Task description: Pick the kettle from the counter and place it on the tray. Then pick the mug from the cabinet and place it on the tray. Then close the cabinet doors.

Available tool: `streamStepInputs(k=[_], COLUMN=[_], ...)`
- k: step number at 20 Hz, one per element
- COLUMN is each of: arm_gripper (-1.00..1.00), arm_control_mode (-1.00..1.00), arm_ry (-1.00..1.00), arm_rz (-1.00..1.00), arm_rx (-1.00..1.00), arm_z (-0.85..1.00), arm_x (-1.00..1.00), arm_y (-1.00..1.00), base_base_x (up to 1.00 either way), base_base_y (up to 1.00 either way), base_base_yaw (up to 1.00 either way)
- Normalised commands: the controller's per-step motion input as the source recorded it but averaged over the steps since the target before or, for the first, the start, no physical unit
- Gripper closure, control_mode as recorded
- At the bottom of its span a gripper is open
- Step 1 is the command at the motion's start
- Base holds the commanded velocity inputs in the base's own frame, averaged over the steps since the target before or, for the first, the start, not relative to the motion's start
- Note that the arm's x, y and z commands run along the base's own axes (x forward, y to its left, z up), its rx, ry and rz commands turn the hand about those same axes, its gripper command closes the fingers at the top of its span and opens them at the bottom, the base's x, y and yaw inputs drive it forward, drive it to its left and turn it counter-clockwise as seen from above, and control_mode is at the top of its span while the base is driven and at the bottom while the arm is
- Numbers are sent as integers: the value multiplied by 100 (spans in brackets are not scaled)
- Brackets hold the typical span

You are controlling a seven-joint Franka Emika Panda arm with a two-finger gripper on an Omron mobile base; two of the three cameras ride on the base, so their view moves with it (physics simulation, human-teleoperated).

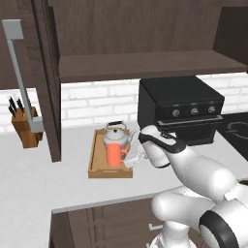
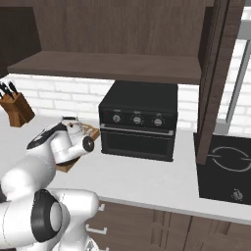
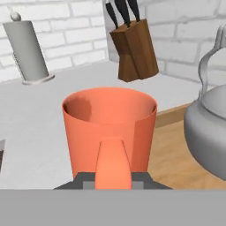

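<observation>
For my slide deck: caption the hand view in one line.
Fingers shut on the handle of the orange mug, beside the kettle on the wooden tray.

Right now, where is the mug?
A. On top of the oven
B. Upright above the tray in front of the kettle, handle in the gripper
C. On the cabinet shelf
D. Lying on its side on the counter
B: the mug is held upright above the tray in front of the kettle, and the hand view shows the gripper closed on its handle.
</observation>
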Motion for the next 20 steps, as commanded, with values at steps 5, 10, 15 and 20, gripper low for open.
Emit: streamStepInputs(k=[5,10,15,20], arm_gripper=[100,100,100,100], arm_control_mode=[-100,-100,-100,-100], arm_ry=[0,-1,-10,-9], arm_rz=[0,0,0,0], arm_rx=[0,0,7,5], arm_z=[-37,-42,-5,-10], arm_x=[13,20,28,25], arm_y=[11,17,4,0], base_base_x=[0,0,0,0], base_base_y=[0,0,0,0], base_base_yaw=[0,0,0,0])
